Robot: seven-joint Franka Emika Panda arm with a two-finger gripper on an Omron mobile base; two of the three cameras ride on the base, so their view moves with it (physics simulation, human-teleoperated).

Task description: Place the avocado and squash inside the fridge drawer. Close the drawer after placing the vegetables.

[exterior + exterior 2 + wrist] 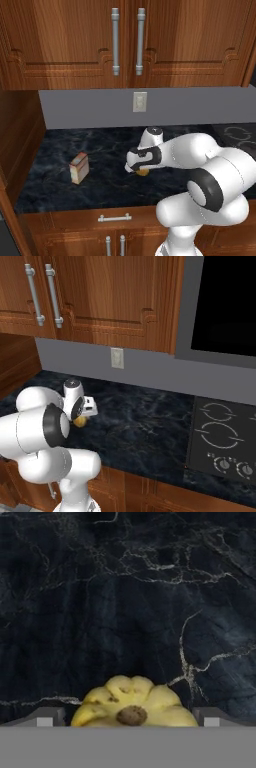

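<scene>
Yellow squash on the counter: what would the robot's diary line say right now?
stage: reaching for squash | gripper: open, fingers either side | squash: on counter, not lifted | carton: untouched

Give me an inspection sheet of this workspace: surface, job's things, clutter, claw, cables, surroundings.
Surface: dark marbled counter, grey backsplash behind it.
Job's things: squash, yellow and ribbed, lies on the counter between the fingertips.
Clutter: tan carton stands left of the arm.
Claw: claw low over the counter, a tip on each side of the squash; whether it grips cannot be told.
Cables: nothing seen.
Surroundings: wooden cabinets above, wall outlet, cooktop to the right, drawers under the counter.
</scene>
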